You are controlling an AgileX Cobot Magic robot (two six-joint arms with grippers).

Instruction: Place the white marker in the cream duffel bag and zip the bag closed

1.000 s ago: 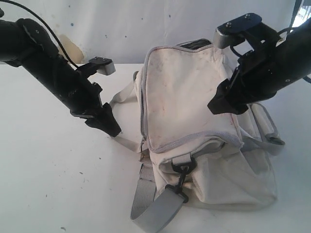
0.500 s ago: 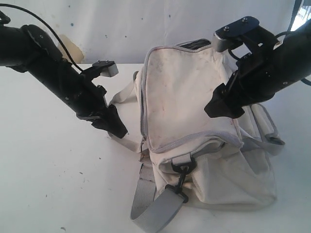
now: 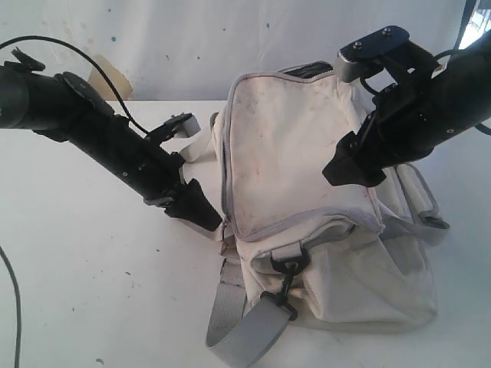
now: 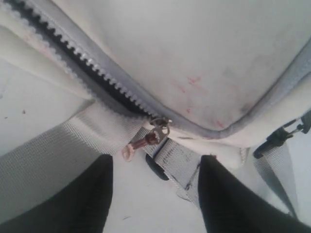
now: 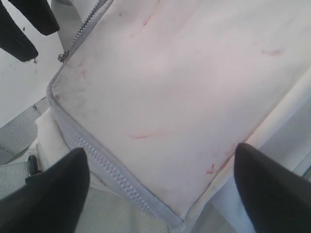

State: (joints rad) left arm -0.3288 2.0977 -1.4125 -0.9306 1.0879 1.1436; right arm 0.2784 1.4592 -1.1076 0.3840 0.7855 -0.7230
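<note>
Cream duffel bag (image 3: pixel 291 153) on desk (image 3: pixel 77 268) — left end effector (image 4: pixel 155 167), parted, empty, at its 9 o'clock near the zipper pull (image 4: pixel 146 141); right end effector (image 5: pixel 160 153) spread wide, empty, above.

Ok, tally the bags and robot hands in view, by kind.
cream duffel bag: 1
robot hands: 2, the left hand and the right hand
Total: 3

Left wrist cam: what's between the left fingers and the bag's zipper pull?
Left wrist view: no obstacle. The zipper pull sits just ahead of the left gripper; only grey webbing strap lies under the gap.
</note>
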